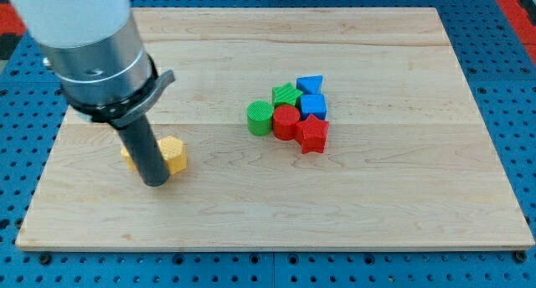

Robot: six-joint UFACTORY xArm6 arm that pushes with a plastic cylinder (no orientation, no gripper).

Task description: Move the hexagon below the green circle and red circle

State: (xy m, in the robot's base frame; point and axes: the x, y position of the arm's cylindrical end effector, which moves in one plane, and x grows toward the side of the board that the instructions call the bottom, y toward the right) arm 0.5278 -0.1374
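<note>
A yellow hexagon [173, 153] lies on the wooden board [276, 204] at the view's left. My tip [156, 182] stands just left of and slightly below it, touching or nearly touching it. Another yellow block [126, 156] peeks out behind the rod on its left, its shape hidden. The green circle [260, 118] and the red circle [286, 120] sit side by side near the board's middle, well to the right of the hexagon.
A green star [286, 95], a blue triangle [310, 84], a blue cube [313, 105] and a red star [312, 134] crowd against the red circle's top and right. The arm's grey housing [96, 49] covers the upper left.
</note>
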